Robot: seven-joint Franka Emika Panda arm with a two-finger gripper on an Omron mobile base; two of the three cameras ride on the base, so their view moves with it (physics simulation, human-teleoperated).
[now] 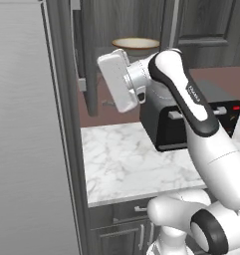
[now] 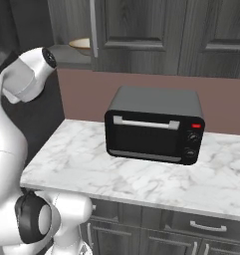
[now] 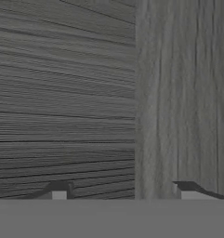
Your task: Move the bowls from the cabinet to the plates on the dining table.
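Observation:
A wide cream bowl (image 1: 135,45) with a tan-brown rim sits on the shelf of the dark grey cabinet (image 1: 86,64), whose door stands open. The same bowl (image 2: 81,43) peeks out left of the door's silver bar handle (image 2: 93,30) in the right base view. My white hand (image 1: 119,79) is raised below and left of the bowl, beside the open door. In the hand view the gripper (image 3: 122,191) is open, its fingertips (image 3: 59,190) wide apart with nothing between them, close against the cabinet's wood grain (image 3: 62,93). The plates and the dining table are out of view.
A black toaster oven (image 2: 154,130) stands on the marble worktop (image 1: 126,164) under the cabinet, right of my arm. A tall grey fridge side (image 1: 22,149) walls off the left. Dark drawers (image 2: 206,226) run below the worktop.

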